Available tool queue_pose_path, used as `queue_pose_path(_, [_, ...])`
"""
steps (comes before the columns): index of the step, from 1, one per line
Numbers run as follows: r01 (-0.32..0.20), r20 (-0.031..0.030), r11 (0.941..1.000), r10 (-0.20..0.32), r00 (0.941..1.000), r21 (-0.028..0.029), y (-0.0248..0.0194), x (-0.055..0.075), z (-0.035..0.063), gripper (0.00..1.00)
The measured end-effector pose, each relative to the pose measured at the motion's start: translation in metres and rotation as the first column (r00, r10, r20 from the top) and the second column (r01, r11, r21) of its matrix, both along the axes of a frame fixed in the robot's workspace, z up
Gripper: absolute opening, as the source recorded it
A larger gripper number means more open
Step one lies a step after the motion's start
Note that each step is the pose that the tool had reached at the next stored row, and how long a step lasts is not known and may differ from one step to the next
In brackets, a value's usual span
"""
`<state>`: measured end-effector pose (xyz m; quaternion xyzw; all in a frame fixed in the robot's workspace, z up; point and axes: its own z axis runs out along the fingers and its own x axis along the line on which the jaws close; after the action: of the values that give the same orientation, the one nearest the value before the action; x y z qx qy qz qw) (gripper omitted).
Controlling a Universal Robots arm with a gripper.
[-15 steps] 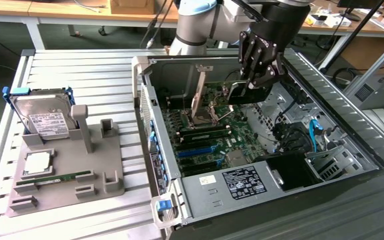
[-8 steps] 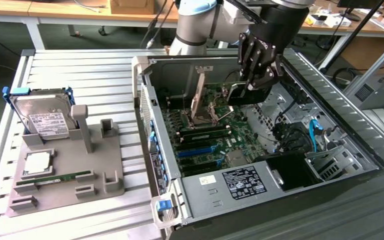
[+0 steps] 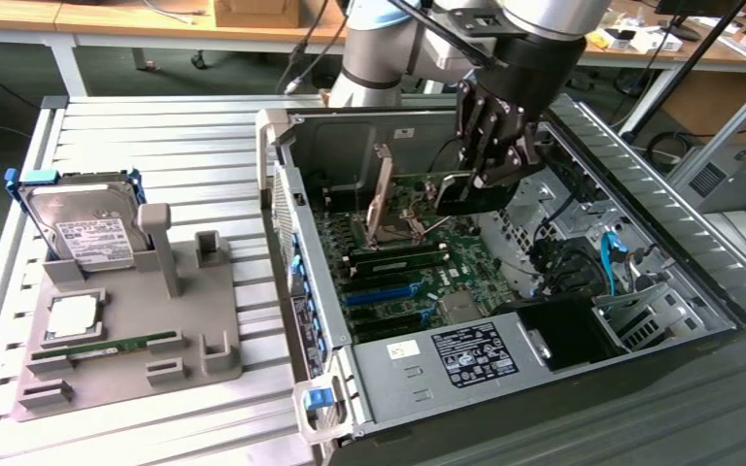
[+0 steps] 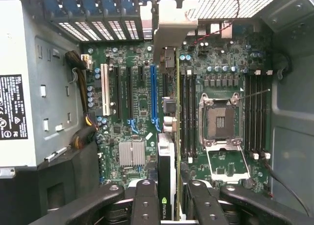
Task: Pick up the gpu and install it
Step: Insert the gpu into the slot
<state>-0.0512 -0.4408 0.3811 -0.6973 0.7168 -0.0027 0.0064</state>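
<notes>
**A:** What sits closest?

**B:** A silver power supply box with a black label (image 3: pixel 470 354). It fills the near end of the open grey metal computer case (image 3: pixel 347 136), which lies on the white slatted bench (image 3: pixel 152 136) toward the exterior view's right edge.

**A:** And beside the case?

**B:** A grey plastic fixture tray (image 3: pixel 127 383) near the bench's edge on the exterior view's left. It carries a narrow green memory stick (image 3: pixel 104 347) and, farther back, a silver hard drive with a white label (image 3: pixel 82 228).

**A:** Where is the gpu?

**B:** The gpu (image 4: pixel 167 161), a thin dark card with a green logo, is clamped edge-on in the black pincer (image 4: pixel 170 185). It hangs over the green motherboard (image 4: pixel 140 102) inside the case. I cannot tell whether it touches a slot.
</notes>
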Motion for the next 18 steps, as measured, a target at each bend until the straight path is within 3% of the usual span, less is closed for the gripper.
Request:
queue_pose_path(7, [0.0, 0.0, 1.0, 0.0, 1.0, 0.002, 0.0, -0.002, -0.0095, 0.27])
queue_pose_path(8, [0.0, -0.0001, 1.0, 0.0, 1.0, 0.0035, 0.0, -0.002, -0.0107, 0.27])
queue_pose_path(11, [0.0, -0.0001, 0.9999, 0.0, 1.0, 0.015, 0.0, -0.002, -0.0129, 0.27])
queue_pose_path(18, [0.0, 0.0, 0.9999, 0.0, 1.0, 0.0166, -0.0001, -0.003, -0.0178, 0.27])
